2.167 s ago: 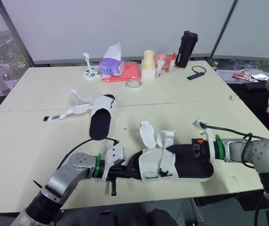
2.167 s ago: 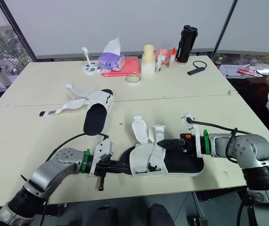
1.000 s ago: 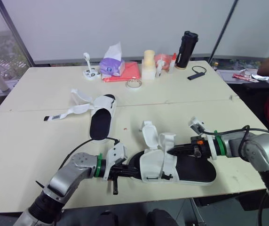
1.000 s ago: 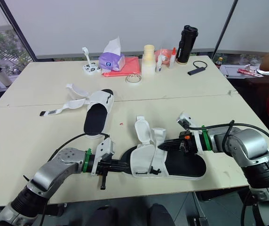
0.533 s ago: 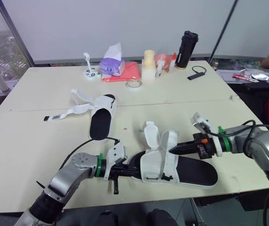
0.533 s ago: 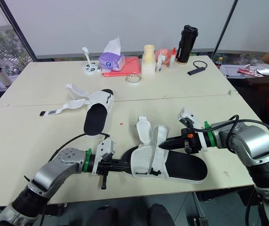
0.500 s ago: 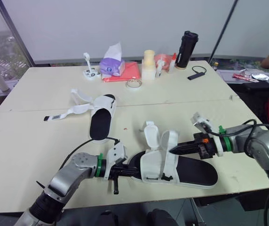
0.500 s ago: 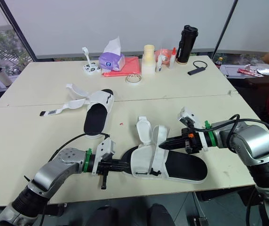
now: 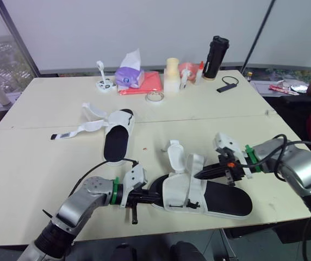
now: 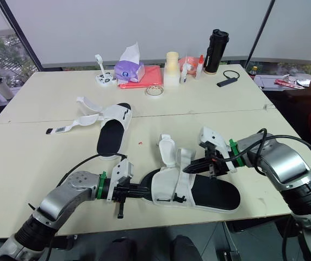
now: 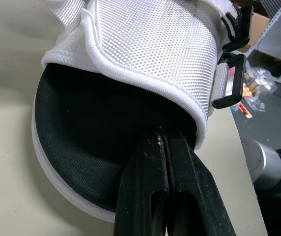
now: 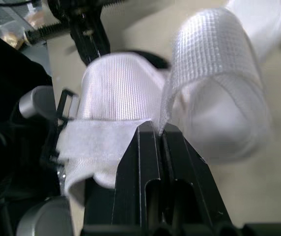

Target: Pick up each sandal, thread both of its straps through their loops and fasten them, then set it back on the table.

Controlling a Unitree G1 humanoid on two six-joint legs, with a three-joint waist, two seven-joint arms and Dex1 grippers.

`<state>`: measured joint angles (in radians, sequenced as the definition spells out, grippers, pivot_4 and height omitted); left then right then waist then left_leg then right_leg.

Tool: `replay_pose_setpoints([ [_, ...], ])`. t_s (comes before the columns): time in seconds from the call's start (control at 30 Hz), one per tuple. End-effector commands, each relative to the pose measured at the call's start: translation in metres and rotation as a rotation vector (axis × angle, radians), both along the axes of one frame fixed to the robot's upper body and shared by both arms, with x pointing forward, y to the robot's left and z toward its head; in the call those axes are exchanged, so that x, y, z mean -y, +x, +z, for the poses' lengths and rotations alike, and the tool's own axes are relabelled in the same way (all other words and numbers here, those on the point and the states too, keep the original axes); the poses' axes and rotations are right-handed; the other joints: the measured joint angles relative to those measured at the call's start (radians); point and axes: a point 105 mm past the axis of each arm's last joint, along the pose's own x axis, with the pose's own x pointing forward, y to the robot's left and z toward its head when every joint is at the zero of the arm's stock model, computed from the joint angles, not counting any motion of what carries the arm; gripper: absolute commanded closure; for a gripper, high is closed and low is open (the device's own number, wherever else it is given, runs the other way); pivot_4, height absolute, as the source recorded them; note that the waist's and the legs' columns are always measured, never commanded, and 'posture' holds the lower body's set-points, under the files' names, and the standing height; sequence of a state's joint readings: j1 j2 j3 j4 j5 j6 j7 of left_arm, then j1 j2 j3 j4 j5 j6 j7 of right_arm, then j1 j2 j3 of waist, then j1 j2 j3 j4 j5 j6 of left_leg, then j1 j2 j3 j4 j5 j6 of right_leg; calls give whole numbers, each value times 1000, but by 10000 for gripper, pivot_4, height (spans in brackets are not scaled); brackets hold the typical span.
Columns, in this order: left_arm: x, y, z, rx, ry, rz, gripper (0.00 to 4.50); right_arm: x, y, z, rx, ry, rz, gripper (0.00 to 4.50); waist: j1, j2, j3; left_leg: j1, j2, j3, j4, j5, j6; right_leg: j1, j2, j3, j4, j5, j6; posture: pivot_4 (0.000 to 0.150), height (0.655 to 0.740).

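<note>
Near sandal (image 9: pixel 210 196) lies flat on the table (image 9: pixel 30 163), close to the front edge, toe toward the left arm and heel toward the right arm. We note the left gripper (image 11: pixel 161 132) at the toe end. Its two black fingers (image 11: pixel 143 177) are pressed together with only a thin slit between them. The tips are tucked into the toe opening, where the edge of the white mesh upper (image 11: pixel 155 44) meets the black insole (image 11: pixel 86 137). We cannot tell whether any material is pinched there. Right gripper (image 12: pixel 160 129) reaches in over the heel side with its fingers closed tight. The edge of one white strap (image 12: pixel 214 73) runs down into the seam between them, so the strap is clamped. That strap arches up off the upper in a loose curl. The second strap (image 9: pixel 175 155) stands open and upright beside it, touched by neither gripper. A black buckle (image 11: pixel 232 78) hangs at the side of the upper with nothing threaded through it. Far sandal (image 9: pixel 117 138) rests further back on the table, well apart from both grippers, its straps (image 9: pixel 87 126) splayed out loose to one side.
</note>
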<state>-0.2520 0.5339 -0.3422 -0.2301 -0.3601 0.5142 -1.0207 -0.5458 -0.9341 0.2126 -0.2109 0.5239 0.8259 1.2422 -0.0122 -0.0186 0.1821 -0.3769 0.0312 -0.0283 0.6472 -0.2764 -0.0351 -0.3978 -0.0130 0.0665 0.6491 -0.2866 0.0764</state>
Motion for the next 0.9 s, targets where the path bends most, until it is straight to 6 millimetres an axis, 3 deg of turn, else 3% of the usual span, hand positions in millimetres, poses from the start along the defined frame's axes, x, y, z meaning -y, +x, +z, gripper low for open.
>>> replay_pose_setpoints([
  [0.03,-2,0,-15,-34,52,36,45000,-9,-3,12,-12,68,20,44473,1,0,0,0,0,0,0,0,0,0,0,0,0,0,0,1500,7400],
  [0.2,-2,1,-15,-35,51,42,45000,-9,-23,13,-140,119,45,44473,2,0,0,0,0,-1,0,0,0,0,-1,0,0,0,0,1500,7400],
  [0.4,-2,1,-15,-39,48,44,45000,5,-36,0,-145,18,66,44473,-2,0,0,0,0,-1,-1,0,0,0,0,0,-1,0,1,1500,7400],
  [0.5,-2,1,-15,-40,48,42,45000,10,-34,-5,-101,-36,72,44473,-4,0,0,0,0,0,-1,-1,2,0,0,0,-1,1,2,1500,7400],
  [0.63,-2,2,-15,-40,49,39,45000,21,-12,-13,39,-146,26,44473,-4,0,0,0,0,0,-1,-1,2,0,1,0,-1,1,2,1500,7400],
  [0.73,-2,2,-15,-43,49,39,45000,10,-6,-3,50,-55,11,44473,-5,0,0,1,0,0,0,-1,2,0,1,0,-1,1,2,1500,7400],
  [0.9,-2,-4,-16,-80,47,18,45000,-3,-3,-8,46,-15,5,44473,-4,0,0,1,0,0,0,-1,2,0,1,0,0,1,2,1500,7400],
])
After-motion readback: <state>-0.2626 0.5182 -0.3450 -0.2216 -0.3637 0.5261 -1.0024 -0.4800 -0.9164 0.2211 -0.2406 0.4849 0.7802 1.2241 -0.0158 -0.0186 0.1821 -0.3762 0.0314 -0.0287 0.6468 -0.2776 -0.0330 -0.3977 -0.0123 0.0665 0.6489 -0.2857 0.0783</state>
